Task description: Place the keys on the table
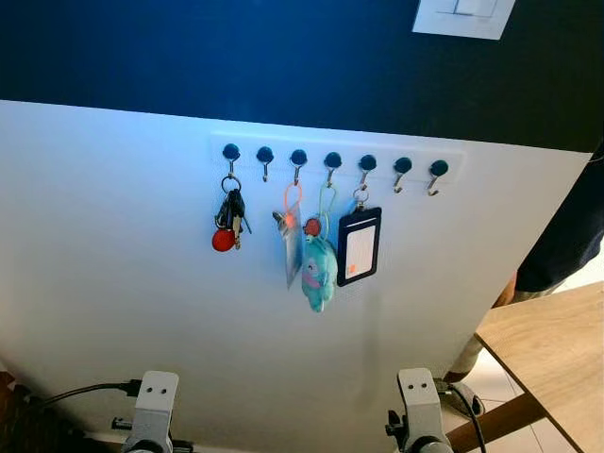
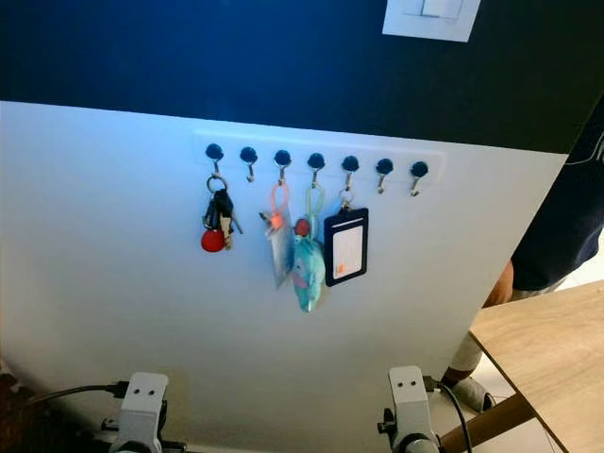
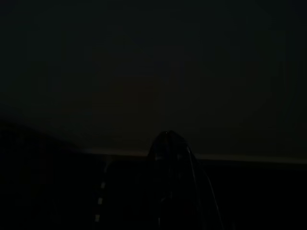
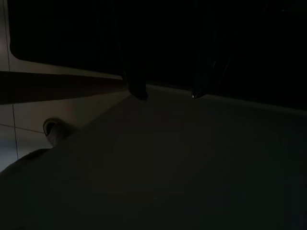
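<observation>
Seven hooks on white wall; keys hang leftmost; right gripper fingers apart; left unclear

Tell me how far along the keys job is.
Nothing done yet: the keys hang on the leftmost hook of the hook rail. Nothing in hand; both arms are low. Left: unhook the keys and carry them to the wooden table on the right.

Two silver-grey arms with paired screw holes, trailing black cables.
</observation>
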Controlling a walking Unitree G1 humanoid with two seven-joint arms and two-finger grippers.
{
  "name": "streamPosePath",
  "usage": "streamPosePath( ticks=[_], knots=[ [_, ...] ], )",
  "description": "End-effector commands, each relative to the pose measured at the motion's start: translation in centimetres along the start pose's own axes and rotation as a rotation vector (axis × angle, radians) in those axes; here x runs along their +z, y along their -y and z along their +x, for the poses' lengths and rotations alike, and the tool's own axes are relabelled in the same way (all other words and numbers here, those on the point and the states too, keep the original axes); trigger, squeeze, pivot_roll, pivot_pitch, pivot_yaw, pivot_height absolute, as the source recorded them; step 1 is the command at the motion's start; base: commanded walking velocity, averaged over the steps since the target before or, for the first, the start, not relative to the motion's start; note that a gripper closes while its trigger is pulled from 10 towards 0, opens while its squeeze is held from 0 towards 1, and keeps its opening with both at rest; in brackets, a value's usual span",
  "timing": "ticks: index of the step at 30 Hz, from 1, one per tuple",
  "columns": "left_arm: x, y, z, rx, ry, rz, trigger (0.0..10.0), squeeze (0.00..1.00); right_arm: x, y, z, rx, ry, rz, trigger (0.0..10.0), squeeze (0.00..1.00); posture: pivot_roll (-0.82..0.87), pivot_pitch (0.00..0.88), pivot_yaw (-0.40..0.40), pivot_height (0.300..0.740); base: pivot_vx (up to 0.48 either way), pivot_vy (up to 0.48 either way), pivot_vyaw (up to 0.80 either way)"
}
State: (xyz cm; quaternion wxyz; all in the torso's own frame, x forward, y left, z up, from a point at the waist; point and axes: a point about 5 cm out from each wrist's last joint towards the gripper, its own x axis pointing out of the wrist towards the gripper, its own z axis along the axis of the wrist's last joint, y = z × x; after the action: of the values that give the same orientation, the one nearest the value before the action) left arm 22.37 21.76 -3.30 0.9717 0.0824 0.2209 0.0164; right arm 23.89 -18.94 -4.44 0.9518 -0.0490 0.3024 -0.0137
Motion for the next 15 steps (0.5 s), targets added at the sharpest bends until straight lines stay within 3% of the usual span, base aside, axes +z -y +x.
streamPosePath(
  ticks=[1,7,15],
  knots=[
    [-0.22,0.16,0.01,-0.008,-0.019,-0.005,10.0,0.00,-0.30,0.07,-0.09,-0.003,-0.012,0.011,10.0,0.00,0.12,0.006,-0.051,0.740,0.000,0.480,0.00],
    [-0.22,0.19,-0.05,-0.013,-0.014,0.006,10.0,0.00,-0.38,0.07,-0.12,-0.004,-0.015,0.013,10.0,0.00,0.13,0.011,-0.052,0.740,0.000,0.401,0.00],
    [-0.20,0.19,-0.12,-0.021,-0.007,0.020,10.0,0.00,-0.43,0.06,-0.14,-0.004,-0.015,0.016,10.0,0.00,0.13,0.014,-0.051,0.740,0.000,0.000,0.00]
  ],
)
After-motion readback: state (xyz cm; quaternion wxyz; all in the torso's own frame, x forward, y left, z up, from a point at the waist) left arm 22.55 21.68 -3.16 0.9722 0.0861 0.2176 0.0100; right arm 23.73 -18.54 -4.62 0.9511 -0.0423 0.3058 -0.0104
